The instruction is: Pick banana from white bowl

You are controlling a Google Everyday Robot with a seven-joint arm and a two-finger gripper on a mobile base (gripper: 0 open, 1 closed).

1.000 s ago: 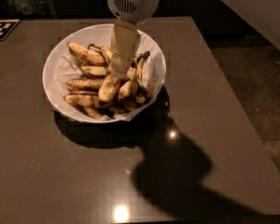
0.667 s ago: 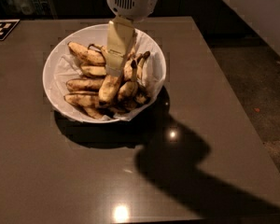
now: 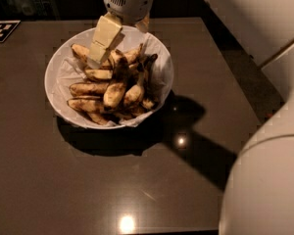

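Note:
The white bowl (image 3: 59,77) sits on the dark table and is piled with several brown-streaked bananas. The banana (image 3: 114,93), a long overripe pair with heavy dark blotches, lies in the middle of the pile and runs up toward a dark stem near the bowl's right side. My gripper (image 3: 121,45) hangs over the far rim of the bowl, its white wrist at the top edge of the view. One cream finger (image 3: 106,37) reaches down onto the upper left of the pile; the other (image 3: 144,24) shows only partly on the right. The fingers stand apart and hold nothing.
The dark brown table (image 3: 88,180) has glare spots near its front edge. A black-and-white marker tag (image 3: 1,30) lies at the far left corner. A large white part of the robot (image 3: 269,180) fills the lower right. Dark floor and a wall lie beyond the table's right edge.
The cream finger has shifted left over the pile and the second finger now shows on the right. The robot's white body has come into view at the lower right.

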